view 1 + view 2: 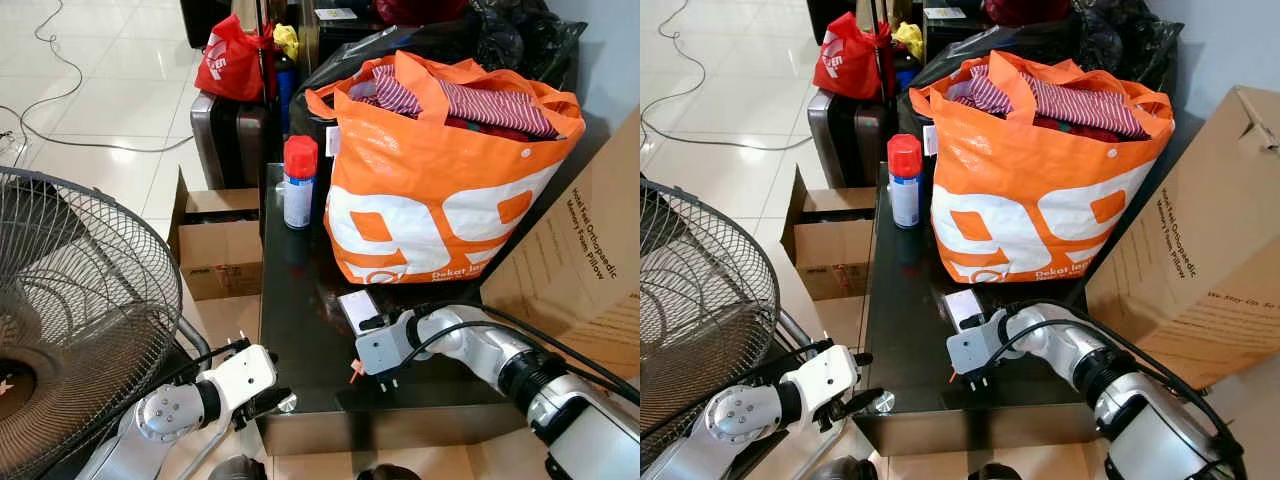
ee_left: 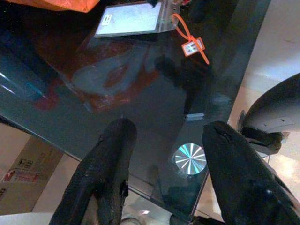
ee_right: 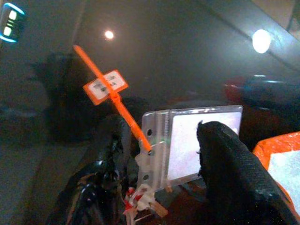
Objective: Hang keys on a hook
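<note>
A clear plastic card holder with an orange zip-tie tag lies on the dark glass table, just in front of the orange bag. My right gripper reaches in low over the table from the right. It is open, with one finger on each side of the card holder's near end. My left gripper hovers open over the table's front left corner, above a round metal disc under the glass, and nothing is between its fingers.
A big orange shopping bag full of clothes and a red-capped spray can stand on the table's far half. A standing fan is close on the left. Cardboard boxes flank the table. A suitcase stands behind.
</note>
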### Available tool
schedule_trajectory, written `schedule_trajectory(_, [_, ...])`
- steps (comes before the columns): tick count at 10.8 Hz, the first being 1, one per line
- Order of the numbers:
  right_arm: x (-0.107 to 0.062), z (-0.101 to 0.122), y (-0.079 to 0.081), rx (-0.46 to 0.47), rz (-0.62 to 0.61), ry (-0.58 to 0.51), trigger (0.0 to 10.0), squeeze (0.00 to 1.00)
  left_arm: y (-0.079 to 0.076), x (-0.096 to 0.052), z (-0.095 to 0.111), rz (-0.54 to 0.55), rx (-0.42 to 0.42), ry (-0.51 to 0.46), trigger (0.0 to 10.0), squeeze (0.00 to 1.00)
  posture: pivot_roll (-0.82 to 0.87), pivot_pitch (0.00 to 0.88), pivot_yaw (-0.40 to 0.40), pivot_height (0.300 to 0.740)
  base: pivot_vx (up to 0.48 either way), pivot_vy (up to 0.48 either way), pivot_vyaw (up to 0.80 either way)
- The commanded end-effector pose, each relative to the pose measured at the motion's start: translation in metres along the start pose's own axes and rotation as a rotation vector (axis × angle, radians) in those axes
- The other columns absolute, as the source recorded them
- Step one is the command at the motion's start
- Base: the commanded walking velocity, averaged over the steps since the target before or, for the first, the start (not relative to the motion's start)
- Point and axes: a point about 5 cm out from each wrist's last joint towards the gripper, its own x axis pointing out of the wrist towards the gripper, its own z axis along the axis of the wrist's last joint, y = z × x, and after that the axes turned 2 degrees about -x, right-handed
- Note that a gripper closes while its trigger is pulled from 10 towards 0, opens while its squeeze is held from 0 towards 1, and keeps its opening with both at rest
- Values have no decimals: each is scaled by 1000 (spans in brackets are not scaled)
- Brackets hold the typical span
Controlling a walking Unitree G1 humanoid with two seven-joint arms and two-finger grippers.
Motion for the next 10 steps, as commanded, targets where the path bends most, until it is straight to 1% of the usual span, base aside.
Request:
schedule_trajectory(1, [3,0,2,-13,2,19,10000,0,-2,1,0,-17,13,11,10000,0,-38,90,-51,740,0,0,0])
schedule_trajectory(2, [6,-1,5,-37,10,46,10000,0,-2,1,0,-18,14,13,10000,0,-36,93,-50,740,0,0,0])
schedule_trajectory(3, [9,-3,9,-41,26,66,10000,0,-1,1,0,-19,16,15,10000,0,-35,94,-50,740,0,0,0])
schedule_trajectory(4, [11,-3,11,-56,40,79,8431,0,-1,0,0,-19,17,17,10000,0,-35,94,-49,740,0,0,0])
schedule_trajectory(5, [12,-5,13,-71,44,100,4980,0,0,0,0,-20,18,18,10000,0,-34,93,-49,740,0,0,0])
schedule_trajectory(6, [13,-6,14,-71,55,119,3216,0,0,-1,0,-21,19,19,10000,0,-33,93,-49,740,0,0,0])
schedule_trajectory(8, [14,-8,18,-75,93,122,2392,0,0,-1,0,-22,21,20,10000,0,-33,92,-50,740,0,0,0])
schedule_trajectory(10, [14,-8,18,-77,93,122,1412,0,-1,0,0,-24,24,22,10000,0,-32,91,-50,740,0,0,0])
